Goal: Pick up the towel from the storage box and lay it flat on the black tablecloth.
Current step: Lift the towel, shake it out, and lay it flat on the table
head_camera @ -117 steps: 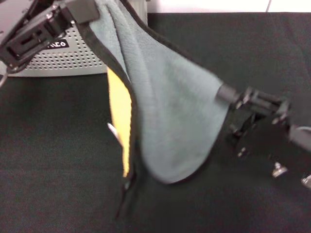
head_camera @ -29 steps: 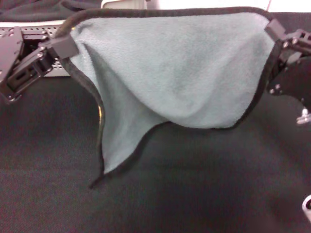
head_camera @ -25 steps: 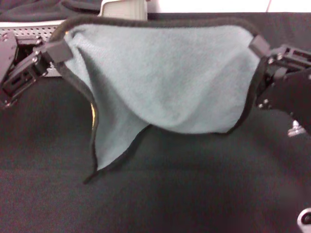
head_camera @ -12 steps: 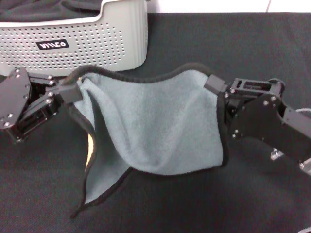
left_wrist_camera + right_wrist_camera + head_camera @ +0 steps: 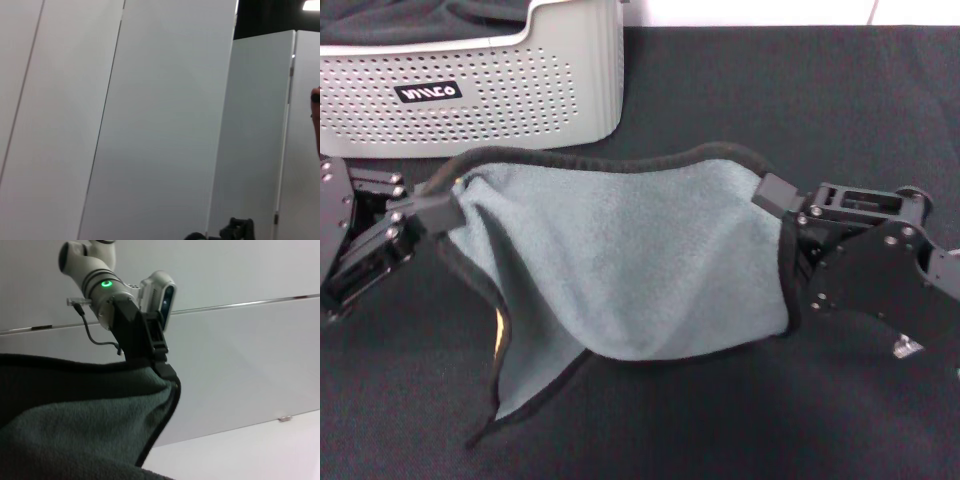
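On my left, the left gripper (image 5: 448, 208) is pinched shut on one top corner of the towel (image 5: 630, 265). The cloth hangs spread between both arms, low over the black tablecloth (image 5: 740, 90); its bottom corner seems to touch, though I can't be sure. The storage box (image 5: 520, 90) sits behind. The right gripper (image 5: 775, 192) clamps the opposite corner.

White lettering, possibly "miico", on storage box (image 5: 535, 95) label (image 5: 428, 92)

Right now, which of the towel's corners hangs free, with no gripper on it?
The lower corner on the robot's left of the towel, trailing onto the black tablecloth; both upper corners are clamped.
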Robot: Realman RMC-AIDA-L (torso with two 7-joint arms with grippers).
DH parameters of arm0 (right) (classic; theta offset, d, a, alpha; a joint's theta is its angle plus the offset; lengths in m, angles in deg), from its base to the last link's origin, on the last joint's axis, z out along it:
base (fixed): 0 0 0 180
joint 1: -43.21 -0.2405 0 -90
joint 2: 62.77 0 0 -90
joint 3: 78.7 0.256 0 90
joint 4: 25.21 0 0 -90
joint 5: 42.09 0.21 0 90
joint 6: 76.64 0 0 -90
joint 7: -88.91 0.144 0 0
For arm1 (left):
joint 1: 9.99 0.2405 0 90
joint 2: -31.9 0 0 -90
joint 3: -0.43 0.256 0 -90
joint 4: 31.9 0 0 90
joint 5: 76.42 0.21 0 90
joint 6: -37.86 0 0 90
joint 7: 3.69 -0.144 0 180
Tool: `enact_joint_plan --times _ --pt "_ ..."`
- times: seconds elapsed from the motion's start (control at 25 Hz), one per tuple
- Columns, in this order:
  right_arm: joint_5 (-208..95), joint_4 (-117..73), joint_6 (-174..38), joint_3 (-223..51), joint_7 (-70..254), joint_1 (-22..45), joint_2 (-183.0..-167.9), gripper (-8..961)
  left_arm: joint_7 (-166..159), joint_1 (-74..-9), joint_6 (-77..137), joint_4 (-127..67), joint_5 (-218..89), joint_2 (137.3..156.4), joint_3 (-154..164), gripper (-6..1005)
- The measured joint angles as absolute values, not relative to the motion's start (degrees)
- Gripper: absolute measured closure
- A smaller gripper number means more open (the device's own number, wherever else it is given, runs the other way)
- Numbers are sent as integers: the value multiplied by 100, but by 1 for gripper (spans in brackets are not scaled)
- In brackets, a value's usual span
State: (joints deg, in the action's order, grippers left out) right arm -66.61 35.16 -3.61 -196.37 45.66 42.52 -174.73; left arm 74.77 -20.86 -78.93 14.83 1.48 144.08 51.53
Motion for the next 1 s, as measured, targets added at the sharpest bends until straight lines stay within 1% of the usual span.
enact_joint_plan --times 0.24,0.36,0.44,0.68,0.84,1.0 --pt "-6882 3692 -166 -19547 5001 4499 -17321 954 7491 -1789 -7895 1767 -86 14361 5501 900" --pt "-7138 3803 19 -19389 5262 4673 -17295 954 7506 -1672 -7898 1856 -121 14369 5531 899" --pt "-7399 3923 145 -19238 5419 4849 -17306 954 7509 -1567 -7902 1945 -255 14358 5667 899" --pt "-7986 4142 744 -18776 5858 5303 -17398 954 7494 -1210 -7904 2346 -968 14161 6343 897" --pt "-8293 4228 1266 -18518 6207 5511 -17422 953 7604 -1032 -7904 2612 -1133 14128 6424 896" --pt "-8583 4356 1459 -18399 6383 5749 -17487 953 7699 -848 -7905 2844 -1237 14118 6597 895"
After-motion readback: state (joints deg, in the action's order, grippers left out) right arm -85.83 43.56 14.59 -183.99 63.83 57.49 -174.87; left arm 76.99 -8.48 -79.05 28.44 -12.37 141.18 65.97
